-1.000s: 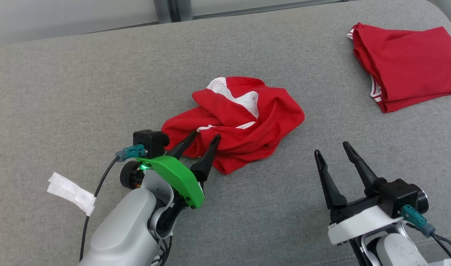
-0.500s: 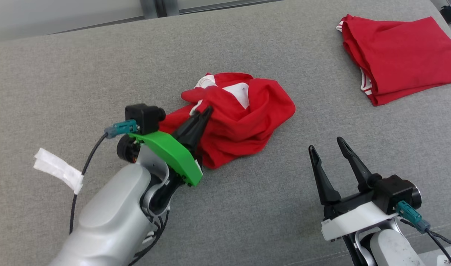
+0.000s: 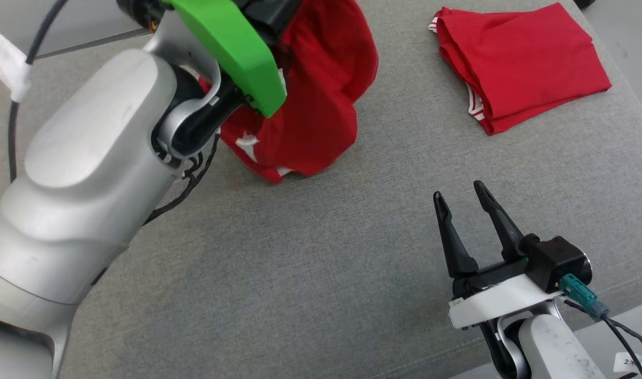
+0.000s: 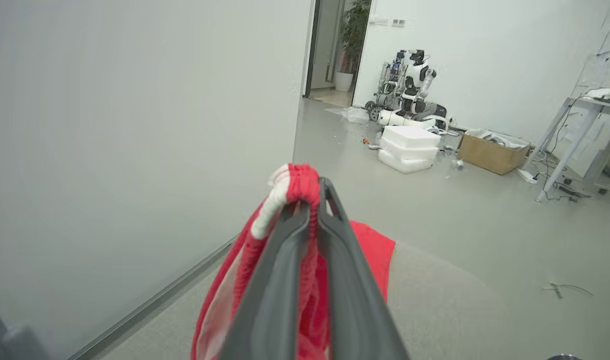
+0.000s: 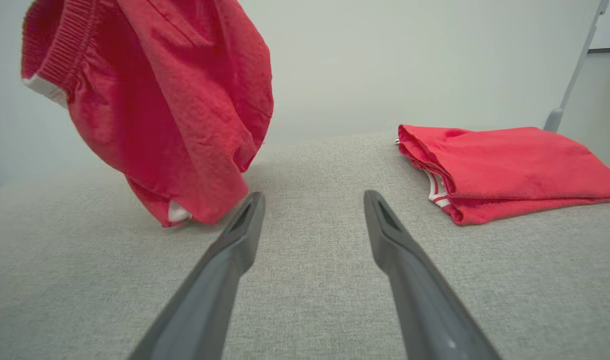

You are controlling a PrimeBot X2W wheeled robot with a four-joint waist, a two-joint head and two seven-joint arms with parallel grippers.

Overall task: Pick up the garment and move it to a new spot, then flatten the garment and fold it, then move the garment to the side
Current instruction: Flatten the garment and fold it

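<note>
A red garment (image 3: 321, 89) with white trim hangs from my raised left arm, its lowest fold close to the grey cushion. In the left wrist view my left gripper (image 4: 312, 192) is shut on the garment's (image 4: 297, 182) bunched red and white waistband. From the right wrist the same garment (image 5: 170, 100) dangles at upper left, its hem near the cushion. My right gripper (image 3: 458, 189) rests low at the right, open and holding nothing; its fingertips frame bare cushion around the right gripper (image 5: 312, 197).
A folded red garment (image 3: 515, 58) lies at the cushion's far right corner, also the folded garment (image 5: 505, 165). The grey cushion (image 3: 326, 263) spreads wide before me. Beyond it are a white wall, a floor with boxes (image 4: 407, 147) and another robot (image 4: 410, 85).
My left gripper closed on the garment and lifted it high off the cushion; the cloth now hangs. The camera has shifted. The right gripper stayed put and open.
</note>
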